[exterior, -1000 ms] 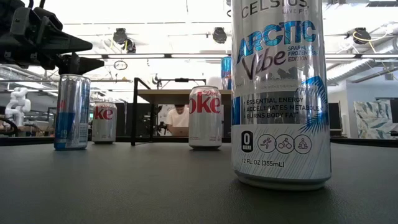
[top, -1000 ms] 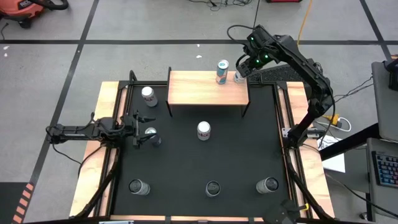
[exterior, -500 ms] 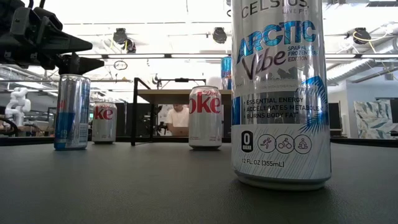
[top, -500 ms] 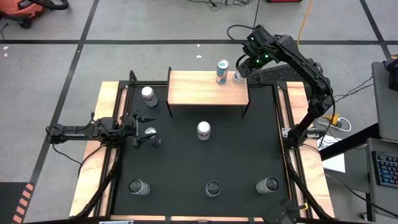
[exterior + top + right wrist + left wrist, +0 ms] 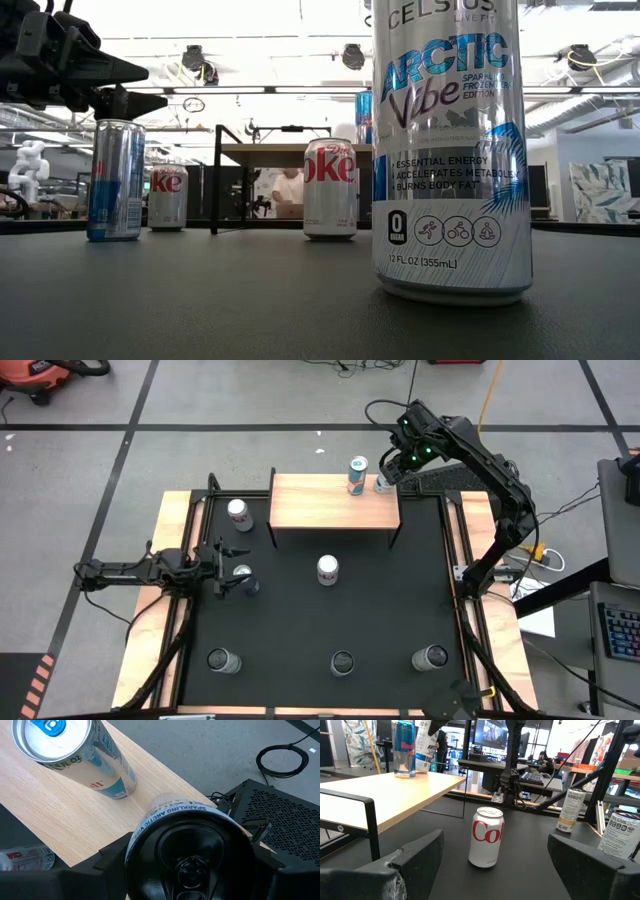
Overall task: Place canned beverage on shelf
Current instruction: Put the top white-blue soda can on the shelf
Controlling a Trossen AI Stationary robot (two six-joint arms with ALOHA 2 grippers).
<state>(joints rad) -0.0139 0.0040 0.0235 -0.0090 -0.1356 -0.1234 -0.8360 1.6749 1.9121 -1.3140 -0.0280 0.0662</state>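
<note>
nothing on the counter has moved since the earlier frames; only a person in the low view's background has shifted. the right claw is seen from above gripping an arctic vibe can on the shelf, beside a red bull can. the left claw is held wide open facing a diet coke can, not gripping.

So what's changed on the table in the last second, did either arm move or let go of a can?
Nothing visibly changed. The right claw stays closed around the Arctic Vibe can at the shelf's far right corner, beside the Red Bull can. The left claw still waits open at the table's left side by a blue can.
</note>
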